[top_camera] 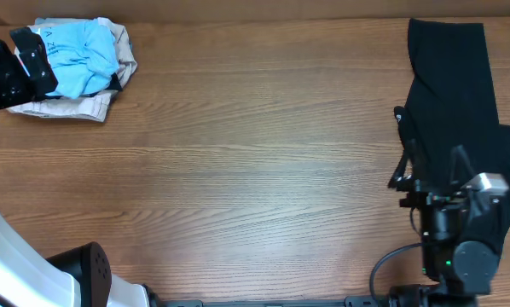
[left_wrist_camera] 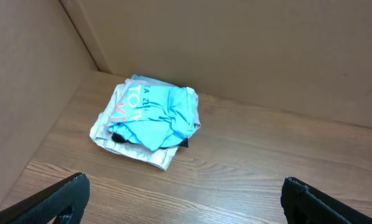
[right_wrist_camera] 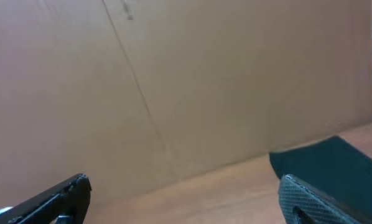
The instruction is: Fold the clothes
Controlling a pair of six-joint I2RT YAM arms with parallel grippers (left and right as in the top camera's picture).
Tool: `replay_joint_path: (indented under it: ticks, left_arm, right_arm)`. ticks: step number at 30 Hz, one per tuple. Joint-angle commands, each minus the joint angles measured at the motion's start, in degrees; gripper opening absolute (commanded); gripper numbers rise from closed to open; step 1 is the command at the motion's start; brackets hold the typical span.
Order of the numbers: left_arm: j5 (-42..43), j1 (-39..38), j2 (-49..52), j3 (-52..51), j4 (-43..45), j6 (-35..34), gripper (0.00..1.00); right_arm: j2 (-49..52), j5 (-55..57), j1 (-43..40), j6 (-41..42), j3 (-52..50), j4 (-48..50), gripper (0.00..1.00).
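The clothes are in two places. A crumpled light blue T-shirt (top_camera: 80,53) with white and red lettering lies on a beige garment (top_camera: 63,105) at the table's back left corner; the pile also shows in the left wrist view (left_wrist_camera: 152,121). A long plain black garment (top_camera: 455,102) lies stretched along the right side, and its edge shows in the right wrist view (right_wrist_camera: 335,163). My left gripper (top_camera: 38,61) (left_wrist_camera: 185,199) is open and empty, just left of the pile. My right gripper (top_camera: 430,166) (right_wrist_camera: 185,199) is open and empty over the black garment's near left part.
A brown cardboard wall (left_wrist_camera: 248,56) stands along the back and the left of the wooden table (top_camera: 255,170). The right arm's base (top_camera: 460,260) sits at the front right. My white and black left arm is at the front left.
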Motion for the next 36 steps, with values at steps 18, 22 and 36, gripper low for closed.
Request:
replay_joint_path:
  ticks: [18,22,36]
  left_arm:
    - [0.39,0.11,-0.02,-0.2,-0.07,-0.33,1.0]
    - [0.39,0.11,-0.02,-0.2,-0.07,-0.33,1.0]
    - [0.39,0.11,-0.02,-0.2,-0.07,-0.33,1.0]
  right_arm:
    - [-14.4,-0.87,-0.26,0.22,-16.33,-7.76,1.0]
    - [-14.4,-3.58,-0.26,0.22,-16.33,-8.02,1.0]
    - [-14.36,-5.11,-0.22,0.22,-16.33,-7.96,1.0]
